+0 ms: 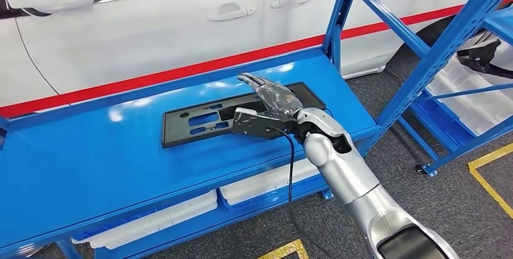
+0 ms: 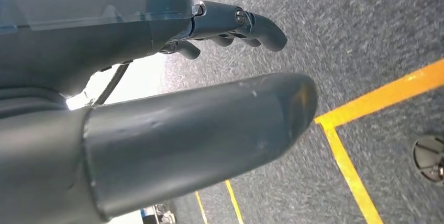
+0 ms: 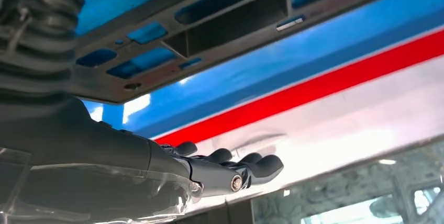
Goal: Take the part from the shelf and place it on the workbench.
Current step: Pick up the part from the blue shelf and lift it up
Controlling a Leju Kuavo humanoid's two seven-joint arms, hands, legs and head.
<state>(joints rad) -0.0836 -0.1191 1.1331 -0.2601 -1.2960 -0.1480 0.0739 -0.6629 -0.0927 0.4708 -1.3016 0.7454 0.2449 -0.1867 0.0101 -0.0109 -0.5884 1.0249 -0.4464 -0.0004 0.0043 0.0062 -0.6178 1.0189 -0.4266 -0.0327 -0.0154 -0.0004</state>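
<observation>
A flat black part (image 1: 193, 123) with several cutouts lies on the blue bench top (image 1: 91, 156), in front of the white car. My right hand (image 1: 269, 104) hovers over the part's right half, its fingers stretched out towards the car and its wrist camera over the near edge. In the right wrist view the part (image 3: 230, 22) is apart from the extended fingers (image 3: 251, 166), and the hand holds nothing. My left hand (image 2: 199, 103) hangs over the grey floor, its thumb straight, its fingers (image 2: 251, 25) slightly bent and nothing in it.
A white car (image 1: 181, 23) with a red stripe stands close behind the bench. A blue shelf rack (image 1: 460, 35) with white trays (image 1: 466, 98) and a black object (image 1: 478, 53) is at the right. More white trays (image 1: 266, 183) sit under the bench. Yellow lines (image 1: 490, 174) mark the floor.
</observation>
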